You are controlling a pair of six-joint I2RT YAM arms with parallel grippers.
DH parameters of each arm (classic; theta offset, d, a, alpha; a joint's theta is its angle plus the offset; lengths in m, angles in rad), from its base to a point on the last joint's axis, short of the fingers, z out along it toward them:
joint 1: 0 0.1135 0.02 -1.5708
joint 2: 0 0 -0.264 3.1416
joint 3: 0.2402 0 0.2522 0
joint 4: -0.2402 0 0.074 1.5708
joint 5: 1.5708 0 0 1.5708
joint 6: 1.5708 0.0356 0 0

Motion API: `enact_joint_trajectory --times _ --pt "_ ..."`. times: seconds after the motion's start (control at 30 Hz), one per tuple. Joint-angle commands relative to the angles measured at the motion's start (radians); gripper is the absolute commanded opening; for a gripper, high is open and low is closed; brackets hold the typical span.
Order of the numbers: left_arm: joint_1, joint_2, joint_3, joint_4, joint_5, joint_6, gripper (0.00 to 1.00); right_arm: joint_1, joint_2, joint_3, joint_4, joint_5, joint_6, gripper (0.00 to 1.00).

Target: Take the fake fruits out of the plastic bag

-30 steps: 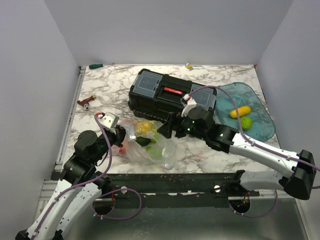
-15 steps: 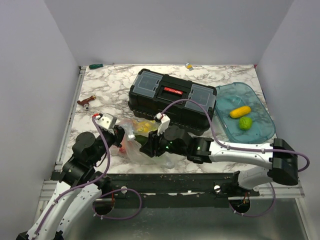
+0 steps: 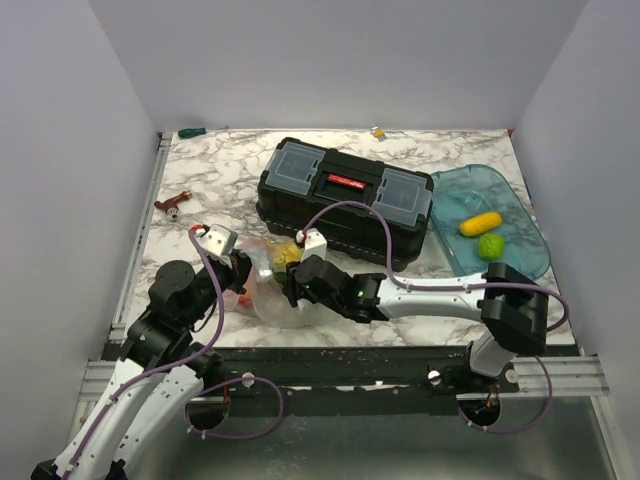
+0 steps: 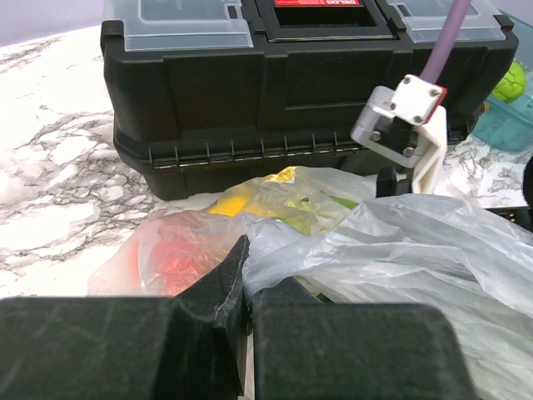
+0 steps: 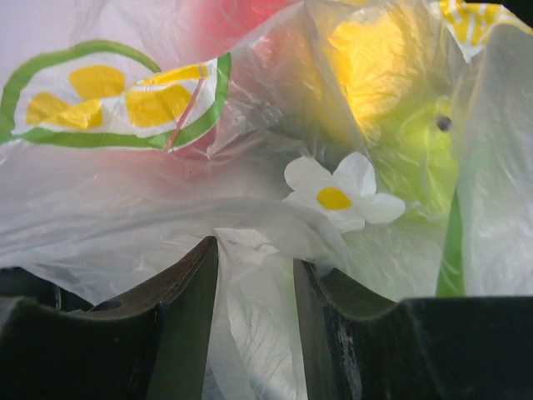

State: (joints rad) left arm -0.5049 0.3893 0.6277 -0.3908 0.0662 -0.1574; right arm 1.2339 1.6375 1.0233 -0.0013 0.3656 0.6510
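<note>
At bottom centre, right end effector point(image 5: 254, 275) straddles plastic bag point(image 5: 125, 208) film, grip unclear; left end effector point(image 4: 248, 287) clenches bag; likely hazard: pulling film, not fake fruits point(image 5: 371, 62).

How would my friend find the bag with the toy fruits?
Find the big black toolbox in the middle of the table. Just in front of it lies the plastic bag, crinkly and see-through, with red, yellow and green fruits showing inside.
</note>
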Motion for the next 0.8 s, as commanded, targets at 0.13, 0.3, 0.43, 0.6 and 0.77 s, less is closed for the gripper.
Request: enact_joint_trajectory --times 0.13,0.3,0.43,0.6,0.77 --pt "0.005 -0.012 0.023 0.013 0.008 0.007 0.0 -0.001 0.017 0.064 0.097 0.01 -0.073 0.46" --pt "0.005 -0.018 0.024 0.013 0.011 0.007 0.0 -0.004 -0.006 0.107 0.099 0.002 -0.087 0.46" --pt "0.005 -0.032 0.02 0.013 0.012 0.006 0.0 -0.002 -0.002 0.097 0.104 0.05 -0.082 0.47" --pt "0.005 -0.045 0.02 0.013 0.016 0.003 0.0 -0.003 0.038 0.12 0.116 0.141 -0.073 0.4" --pt "0.005 -0.046 0.02 0.013 0.023 0.002 0.0 -0.003 0.119 0.149 0.167 0.158 -0.122 0.36"
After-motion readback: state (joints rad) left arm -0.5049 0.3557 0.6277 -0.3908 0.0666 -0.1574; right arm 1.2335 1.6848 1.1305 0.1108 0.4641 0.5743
